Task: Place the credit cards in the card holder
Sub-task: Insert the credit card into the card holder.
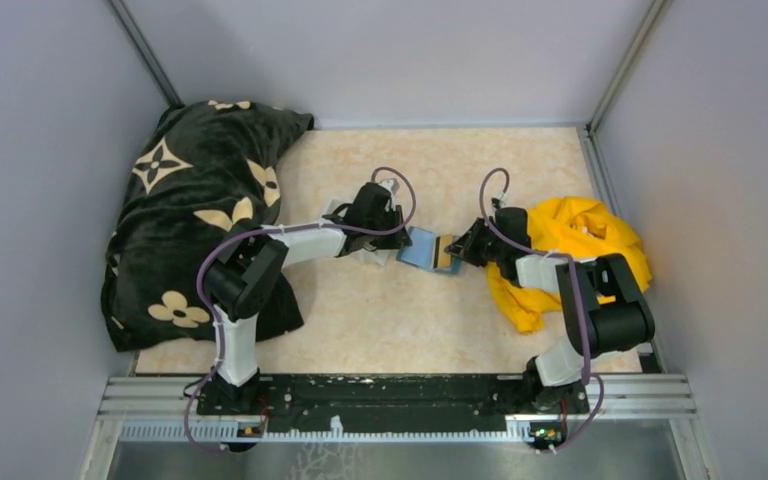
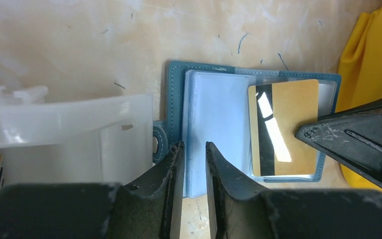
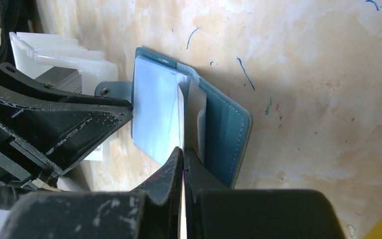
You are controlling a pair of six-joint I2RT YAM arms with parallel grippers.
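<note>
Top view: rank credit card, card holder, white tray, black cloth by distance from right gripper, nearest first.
1. credit card: pinched by the right gripper.
2. card holder: directly left, under the card.
3. white tray: farther left, past the holder.
4. black cloth: far left side.

Teal-blue card holder [image 2: 175, 89], pale blue-white inside. Tan-gold credit card [image 2: 291, 124], black-banded. Milky white tray [image 2: 69, 119]. Cream marbled counter [image 1: 360, 320], blue pen scribbles. At nine o'clock, black cloth [image 1: 180, 200], cream flower motifs; at three o'clock, plain yellow cloth [image 1: 585, 230].
</note>
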